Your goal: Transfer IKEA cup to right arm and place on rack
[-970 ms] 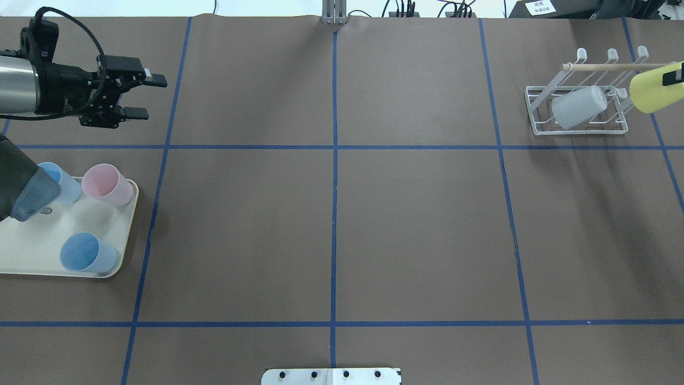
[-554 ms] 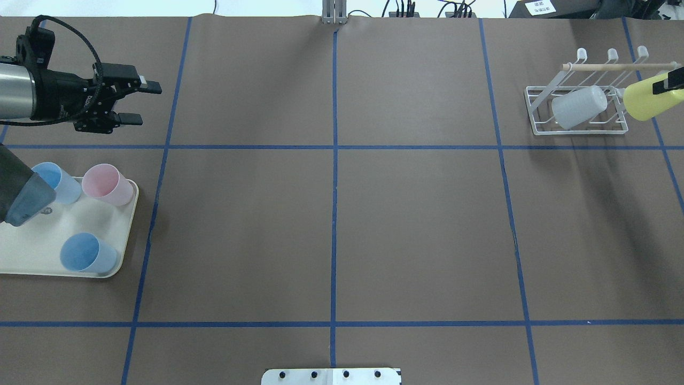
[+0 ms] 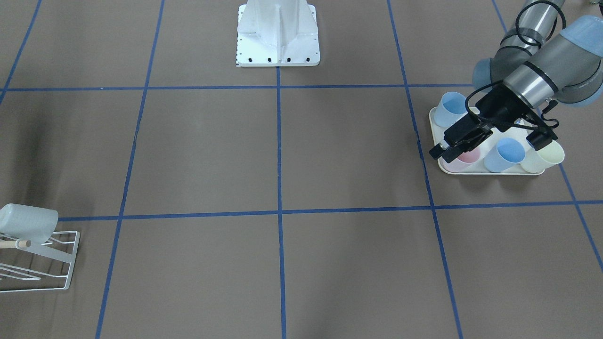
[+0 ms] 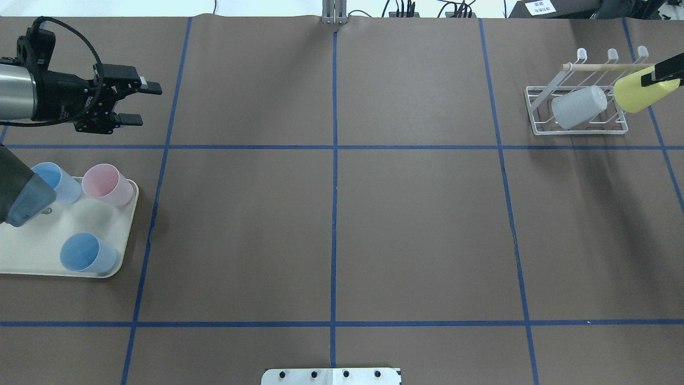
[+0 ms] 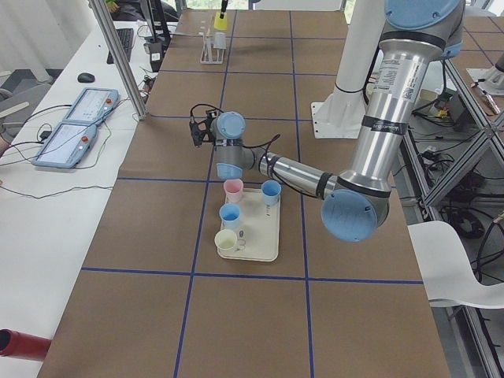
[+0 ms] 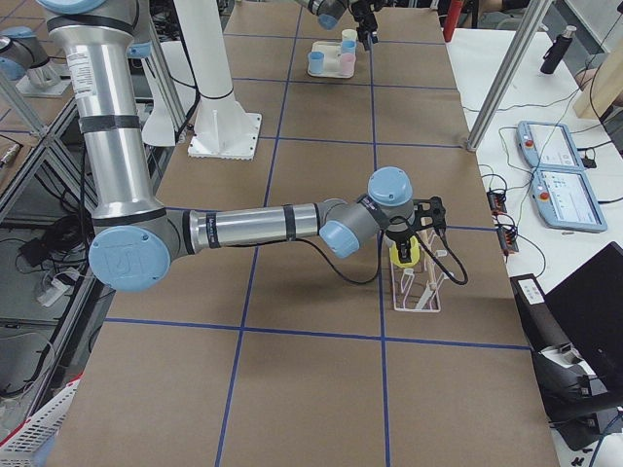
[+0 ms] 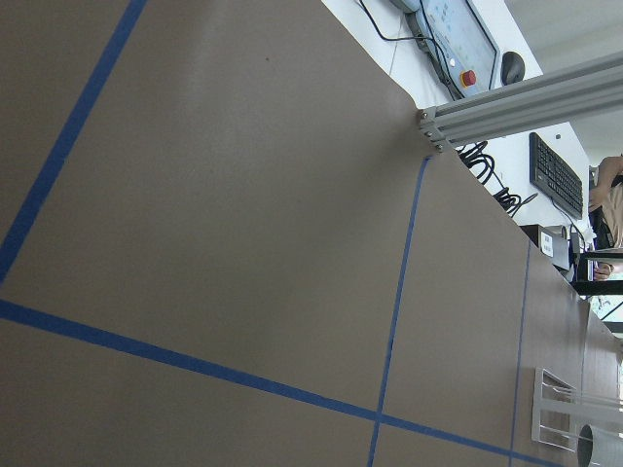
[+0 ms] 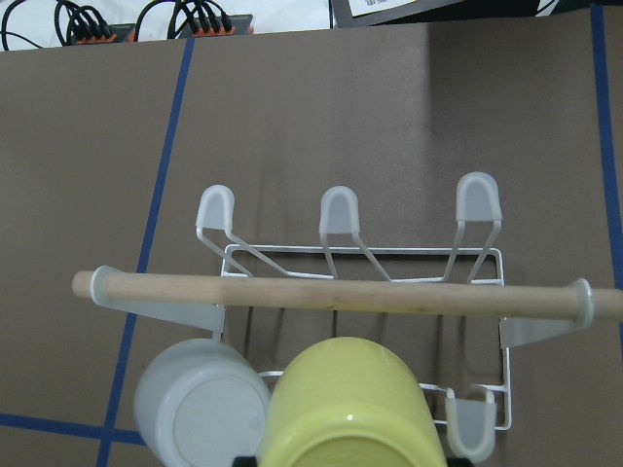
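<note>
Front view: cream plastic tray (image 3: 490, 173) is loaded with four pastel plastic cups (image 3: 506, 153); black left gripper (image 3: 442, 151) is held over it, fingers apart, empty. Overhead: yellow plastic cup (image 4: 633, 96) is clamped by right gripper (image 4: 661, 79) at the white wire rack (image 4: 536, 120), beside a racked translucent white cup (image 4: 580, 107).

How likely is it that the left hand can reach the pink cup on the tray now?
Likely yes. The left hand is open and empty beyond the tray; the pink cup stands upright at the nearest corner, nothing between them.
</note>
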`<act>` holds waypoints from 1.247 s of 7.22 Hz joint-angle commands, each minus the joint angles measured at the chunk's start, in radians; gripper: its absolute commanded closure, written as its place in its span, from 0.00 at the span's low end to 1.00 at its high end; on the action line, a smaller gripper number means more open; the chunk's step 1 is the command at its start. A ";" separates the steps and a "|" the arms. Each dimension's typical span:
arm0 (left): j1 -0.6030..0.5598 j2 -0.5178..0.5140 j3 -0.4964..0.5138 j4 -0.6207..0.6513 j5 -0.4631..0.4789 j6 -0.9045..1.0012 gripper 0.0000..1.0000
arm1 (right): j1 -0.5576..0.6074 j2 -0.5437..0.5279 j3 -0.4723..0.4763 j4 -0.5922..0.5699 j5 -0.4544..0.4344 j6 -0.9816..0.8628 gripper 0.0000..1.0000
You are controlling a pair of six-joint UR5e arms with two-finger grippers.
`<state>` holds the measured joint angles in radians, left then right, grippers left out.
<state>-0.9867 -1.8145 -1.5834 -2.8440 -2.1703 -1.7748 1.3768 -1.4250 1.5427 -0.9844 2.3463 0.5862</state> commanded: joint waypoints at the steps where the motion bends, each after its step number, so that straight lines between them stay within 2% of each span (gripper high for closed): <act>1: 0.000 -0.002 0.000 0.000 0.003 0.000 0.00 | -0.015 -0.002 -0.007 0.001 -0.036 -0.002 0.81; 7: 0.000 -0.009 0.000 0.000 0.003 -0.002 0.00 | -0.064 0.003 -0.022 0.000 -0.070 -0.002 0.80; 8: 0.000 -0.009 0.000 0.000 0.003 -0.002 0.00 | -0.071 0.027 -0.042 0.000 -0.070 -0.002 0.74; 9: 0.000 -0.009 0.000 0.000 0.003 0.000 0.00 | -0.076 0.037 -0.071 0.009 -0.071 -0.002 0.60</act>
<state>-0.9863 -1.8235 -1.5831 -2.8440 -2.1675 -1.7760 1.3082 -1.4034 1.4998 -0.9825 2.2764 0.5844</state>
